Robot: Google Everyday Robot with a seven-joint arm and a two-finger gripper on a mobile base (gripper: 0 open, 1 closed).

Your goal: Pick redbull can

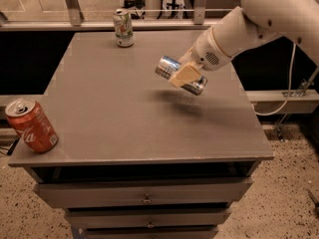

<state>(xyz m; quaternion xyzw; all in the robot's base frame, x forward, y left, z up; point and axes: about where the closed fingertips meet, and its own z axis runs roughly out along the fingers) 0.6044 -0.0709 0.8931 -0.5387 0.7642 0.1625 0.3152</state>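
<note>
Grey worktop (124, 118), matte, on a cabinet with three drawer fronts in view.

Cans: three in all.
- One redbull can (167, 66), slim, silver with blue. It lies on its side in the air, clear of the worktop, right of centre, with its shadow (182, 105) on the surface below.
- One red Coca-Cola can (31, 126), upright at the near left corner, close to the edge.
- One white-and-green can (123, 28), upright at the far edge, left of centre.

Hand (183, 76): one, at the end of the white arm (249, 24), which comes in from the upper right. It is clamped across the middle of the redbull can. One tan finger pad (185, 73) shows on the near side, and both can ends stick out past it. The other two cans are well apart from the hand.
</note>
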